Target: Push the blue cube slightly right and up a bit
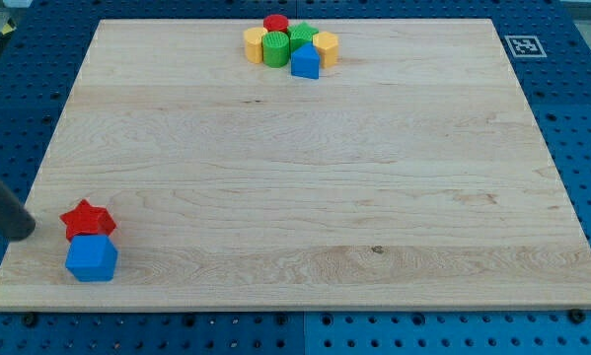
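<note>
Inspecting the bench [305,177] from my remote station, I find the blue cube [91,259] sitting in the lower left of the frame, close to the bench's lower edge and left corner, with a red star-shaped block [87,218] touching it just above. My tip [23,231] stands at the far left of the frame, at the bench's left edge, level with the red star and to its left, clear of both blocks and slightly above and to the left of the cube. The tool here is a plain rod with no jaws, so there is nothing to report as apart, together or clamped; it holds nothing and touches no block. In the upper middle of the frame a separate cluster sits packed together: a red cylinder [276,23], a green cylinder [275,48], a second green block [302,35], two yellow blocks [255,42] [326,46] and a blue pointed block [305,62]. In my judgement the task is not yet begun in effect: the cube shows no sign of contact, and the whole push remains. The tip would need to come round to the cube's lower left side first. The red star directly above the cube is likely to be carried along by any upward push.
</note>
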